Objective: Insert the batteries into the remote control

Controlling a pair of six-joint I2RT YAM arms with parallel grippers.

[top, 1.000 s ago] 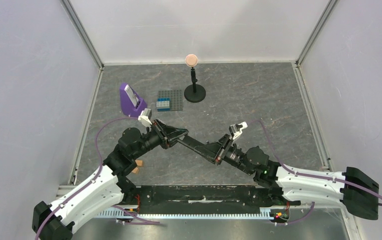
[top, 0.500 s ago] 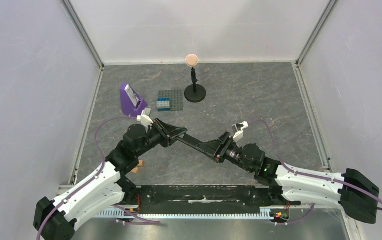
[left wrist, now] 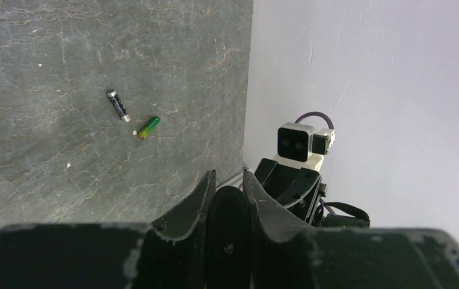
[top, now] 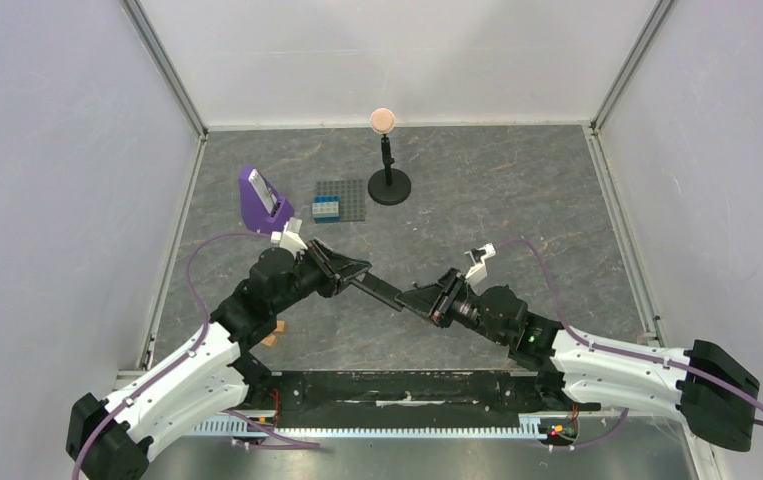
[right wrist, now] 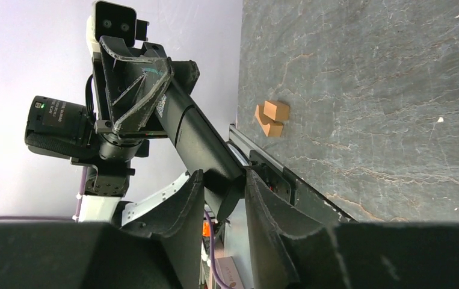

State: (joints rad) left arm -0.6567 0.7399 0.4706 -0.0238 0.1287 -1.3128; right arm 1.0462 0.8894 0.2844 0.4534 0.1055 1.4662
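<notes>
White walls [top: 397,60] ring the grey desk [top: 517,200], where the green battery [left wrist: 148,127] and dark battery [left wrist: 118,106] lie close together, while the left claw [left wrist: 228,178] and right claw [right wrist: 222,174] each pinch an end of the remote control [top: 383,291], its buttons too dark to see.

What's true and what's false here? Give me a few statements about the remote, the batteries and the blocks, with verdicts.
1. The slim black remote control spans from the left gripper to the right gripper. True.
2. The bright green battery is inside the remote. False: it lies on the grey stone-look table near the darker battery.
3. The orange-tan blocks sit on the grey studded baseplate. False: they lie on the table near the left arm.
4. A black stand topped by a peach ball stands at the table's far side. True.
</notes>
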